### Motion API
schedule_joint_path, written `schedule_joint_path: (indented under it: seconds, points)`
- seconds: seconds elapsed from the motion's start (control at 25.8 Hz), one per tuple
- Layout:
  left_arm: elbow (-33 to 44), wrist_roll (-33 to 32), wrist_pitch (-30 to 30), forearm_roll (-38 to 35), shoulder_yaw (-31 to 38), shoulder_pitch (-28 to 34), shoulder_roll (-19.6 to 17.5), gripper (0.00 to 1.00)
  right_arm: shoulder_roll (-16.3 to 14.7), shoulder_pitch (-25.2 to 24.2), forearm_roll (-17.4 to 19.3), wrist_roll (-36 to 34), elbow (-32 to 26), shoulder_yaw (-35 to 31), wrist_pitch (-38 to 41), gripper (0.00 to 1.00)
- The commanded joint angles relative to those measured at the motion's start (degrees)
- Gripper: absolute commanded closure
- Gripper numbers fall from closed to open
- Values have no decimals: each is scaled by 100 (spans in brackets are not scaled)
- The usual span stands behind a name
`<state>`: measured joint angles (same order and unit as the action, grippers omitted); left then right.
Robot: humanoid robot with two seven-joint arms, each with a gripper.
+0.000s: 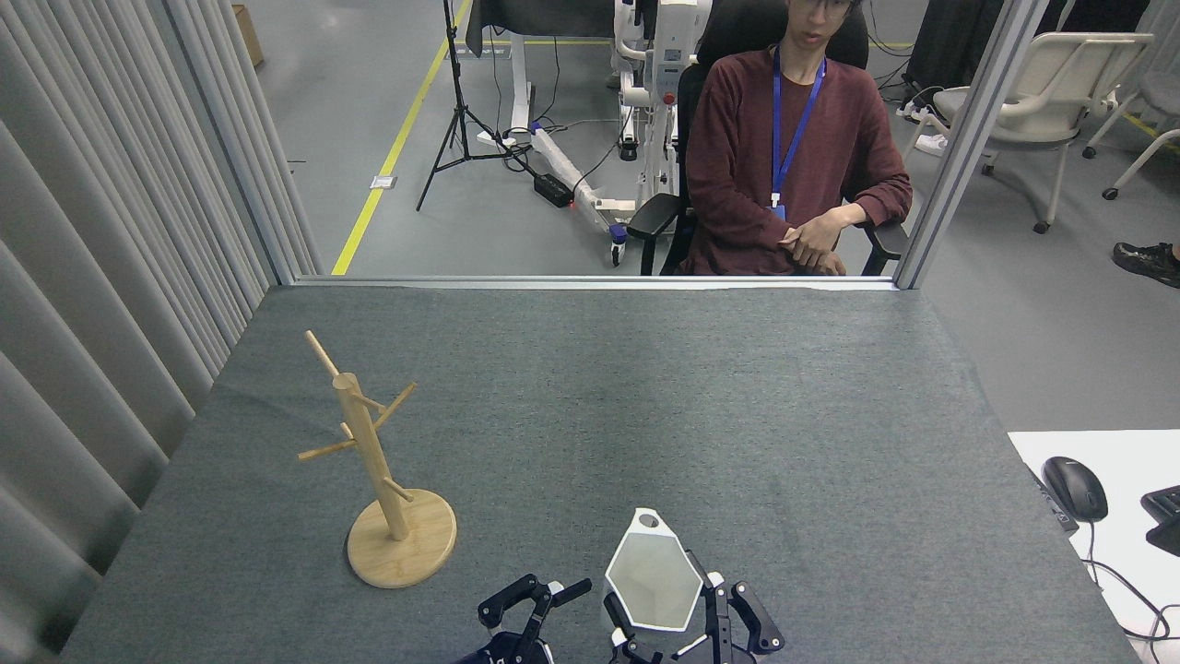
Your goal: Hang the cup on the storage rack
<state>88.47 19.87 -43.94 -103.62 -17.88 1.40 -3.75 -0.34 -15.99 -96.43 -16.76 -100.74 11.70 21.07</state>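
Observation:
The white faceted cup is held upright near the table's front edge, its holed rim tab pointing away from me. My right gripper is shut on the cup from below, dark fingers on either side of it. Just left of it, my left gripper stands open with nothing between its fingers. The bamboo storage rack stands at the front left on its round disc base, well left of both grippers, all pegs bare.
A person sits in a chair beyond the table's far edge. A curtain lines the left side. A white desk with a mouse adjoins the table at the right. Grey cloth covers the table.

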Motion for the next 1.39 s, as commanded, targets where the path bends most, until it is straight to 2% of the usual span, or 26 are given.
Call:
schedule_joint_path:
  seconds: [0.0, 0.23, 0.35, 0.66, 1.2, 1.24, 1.36]
  points:
    - [-5, -1, 0, 8, 12, -8, -12, 0, -10, -18, -34, -3, 20, 78, -6, 24]
    - [-5, 8, 0, 17, 21, 1, -29, 0, -1, -18, -78, -3, 116, 289, -24, 24]
    - [-5, -1, 0, 17, 30, 10, -38, 0, -1, -18, -219, -3, 116, 447, -138, 24]
    - [-5, 8, 0, 26, 56, 18, -47, 0, -10, -18, -236, -3, 116, 711, -217, 23]
    - [48, 17, -26, 52, 65, 27, -56, 0, -10, -18, -315, -3, 116, 817, -217, 23]
    - [57, 52, -26, 52, 65, 27, -56, 1, -10, -18, -315, -3, 116, 808, -217, 23]
    - [83, 87, -26, 52, 65, 27, -56, 28, -18, -18, -315, -3, 116, 808, -217, 23]
